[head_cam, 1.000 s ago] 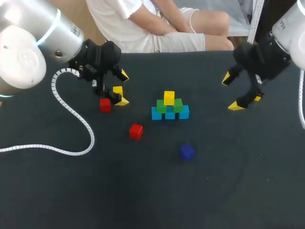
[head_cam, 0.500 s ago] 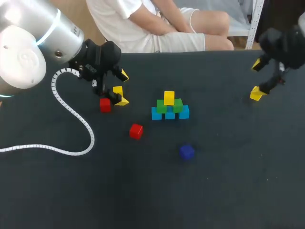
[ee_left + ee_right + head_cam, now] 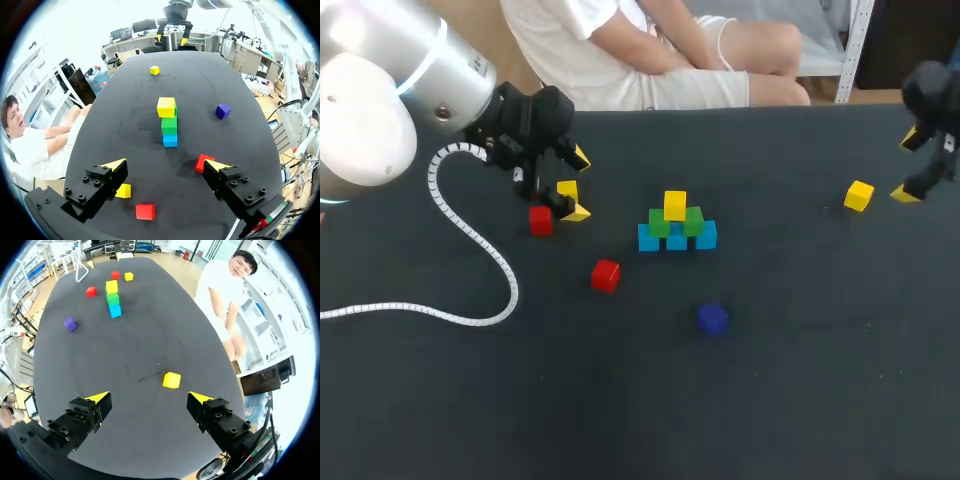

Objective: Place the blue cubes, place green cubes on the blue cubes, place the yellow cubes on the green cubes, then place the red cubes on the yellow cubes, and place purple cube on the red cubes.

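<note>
Looking down on the desk [image 3: 620, 420], I've got the stack in the middle: three blue cubes [image 3: 677, 241] in a row, two green cubes [image 3: 659, 223] sitting on them, and one yellow cube [image 3: 675, 205] on top.

Left jaws are spread wide and holding nothing, hanging over the far left part of the desk above a loose yellow cube [image 3: 567, 190] and a red cube [image 3: 541, 220]. From the left wrist, that loose yellow cube [image 3: 123, 190] lies just beside one fingertip, and the red cube [image 3: 145, 212] sits on the desk under the gap between the fingers.

A second red cube [image 3: 605, 275] lies apart from both, and the purple cube [image 3: 712, 319] is alone on my side of the stack.

Right jaws are wide open too, empty, out at the desk's right edge. A last yellow cube [image 3: 859, 195] lies flat on the desk near them. From the right wrist it [image 3: 171, 380] sits ahead of the open fingers, touching neither.
</note>
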`<state>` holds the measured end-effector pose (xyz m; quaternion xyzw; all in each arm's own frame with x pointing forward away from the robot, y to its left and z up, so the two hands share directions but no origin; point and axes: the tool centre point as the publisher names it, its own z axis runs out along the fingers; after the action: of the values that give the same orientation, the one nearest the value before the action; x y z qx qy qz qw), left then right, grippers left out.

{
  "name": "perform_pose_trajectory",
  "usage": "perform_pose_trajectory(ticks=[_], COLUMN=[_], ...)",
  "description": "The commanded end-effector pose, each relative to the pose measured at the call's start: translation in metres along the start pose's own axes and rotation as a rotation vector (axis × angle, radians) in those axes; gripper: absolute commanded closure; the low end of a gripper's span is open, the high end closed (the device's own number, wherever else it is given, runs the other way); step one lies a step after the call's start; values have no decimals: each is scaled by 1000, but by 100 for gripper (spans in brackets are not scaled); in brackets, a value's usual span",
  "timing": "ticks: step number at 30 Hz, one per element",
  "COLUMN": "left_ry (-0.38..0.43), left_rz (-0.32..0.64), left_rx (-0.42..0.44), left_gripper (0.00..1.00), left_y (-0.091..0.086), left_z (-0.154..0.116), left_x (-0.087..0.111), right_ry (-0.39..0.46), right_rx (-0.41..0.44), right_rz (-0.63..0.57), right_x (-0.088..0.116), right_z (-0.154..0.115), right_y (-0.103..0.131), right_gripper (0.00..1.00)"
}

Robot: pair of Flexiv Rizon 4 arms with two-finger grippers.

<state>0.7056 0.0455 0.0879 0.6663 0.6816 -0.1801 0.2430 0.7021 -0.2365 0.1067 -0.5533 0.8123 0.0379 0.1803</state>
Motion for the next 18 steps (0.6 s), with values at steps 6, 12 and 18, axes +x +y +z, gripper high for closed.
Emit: perform_pose_trajectory(ticks=[6, 12, 18], left_ry=[-1, -1, -1], left_rz=[1, 1, 1], left_rx=[1, 1, 1], left_gripper=[0, 0, 0], left_y=[0, 0, 0], left_z=[0, 0, 0], left_x=[1, 1, 1], right_ry=[-20, -39, -46], right_rx=[-65, -87, -96], right_rz=[47, 57, 55], right_x=[-6, -3, -3], right_z=[38, 51, 49], right_y=[-13, -22, -26], right_gripper=[0, 0, 0])
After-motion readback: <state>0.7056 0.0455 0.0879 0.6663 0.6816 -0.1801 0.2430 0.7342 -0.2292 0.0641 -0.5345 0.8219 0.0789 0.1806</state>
